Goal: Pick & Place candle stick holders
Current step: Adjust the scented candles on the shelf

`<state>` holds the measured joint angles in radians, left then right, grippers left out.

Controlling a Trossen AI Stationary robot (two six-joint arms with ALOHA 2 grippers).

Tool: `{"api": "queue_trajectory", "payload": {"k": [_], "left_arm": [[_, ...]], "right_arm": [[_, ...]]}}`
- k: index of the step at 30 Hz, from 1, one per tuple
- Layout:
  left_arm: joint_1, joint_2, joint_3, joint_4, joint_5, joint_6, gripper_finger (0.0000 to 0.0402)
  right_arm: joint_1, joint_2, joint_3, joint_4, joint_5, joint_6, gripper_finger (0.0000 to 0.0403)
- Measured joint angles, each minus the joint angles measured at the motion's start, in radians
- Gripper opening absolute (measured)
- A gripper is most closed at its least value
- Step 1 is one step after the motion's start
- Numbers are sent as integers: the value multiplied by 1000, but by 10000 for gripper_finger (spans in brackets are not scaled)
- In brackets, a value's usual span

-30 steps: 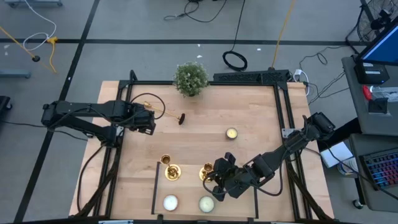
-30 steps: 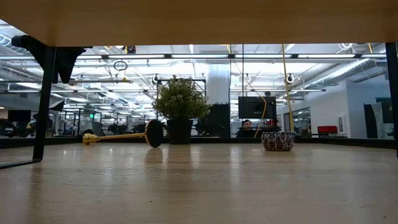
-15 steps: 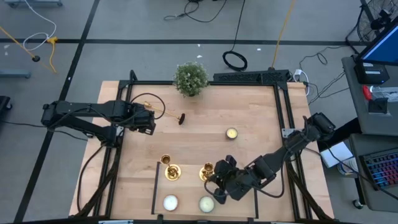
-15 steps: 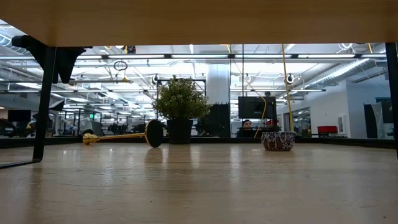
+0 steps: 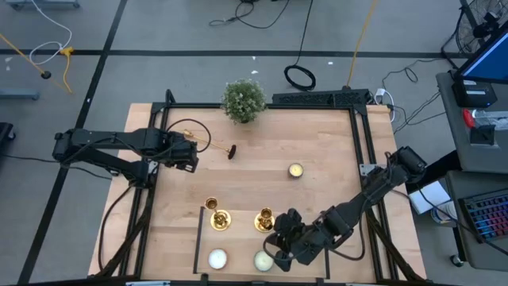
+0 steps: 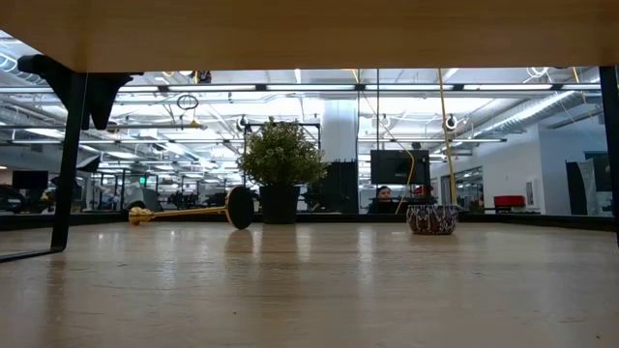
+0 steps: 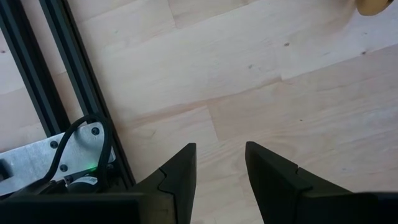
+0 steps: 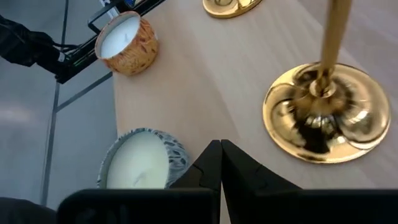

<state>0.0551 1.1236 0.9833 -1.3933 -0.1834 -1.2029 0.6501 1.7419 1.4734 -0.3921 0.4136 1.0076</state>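
We find no text, label, brand, number or sign that we can read in any of the views.

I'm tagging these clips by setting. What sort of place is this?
Probably a robotics lab in a large open office: a framed wooden table with two arms mounted on it, cables across a grey floor, and in the low view a person at a monitor under long ceiling lights.
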Motion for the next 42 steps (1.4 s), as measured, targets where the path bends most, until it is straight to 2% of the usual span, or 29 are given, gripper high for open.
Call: {"api": "queue_trajectory", "payload": {"k": [21, 29, 32, 42], "left_arm": [[0, 0, 0, -3, 39, -10, 145], [0, 0, 0, -2, 39, -13, 145], [-1, 0, 0, -2, 39, -13, 145], [-20, 0, 0, -2, 42, -33, 145]], "right_arm": [[5, 19, 0, 47, -24, -25, 0], [6, 17, -141, 326, -85, 8, 0], [6, 16, -145, 340, -95, 8, 0], [20, -2, -118, 204, 56, -23, 0]]}}
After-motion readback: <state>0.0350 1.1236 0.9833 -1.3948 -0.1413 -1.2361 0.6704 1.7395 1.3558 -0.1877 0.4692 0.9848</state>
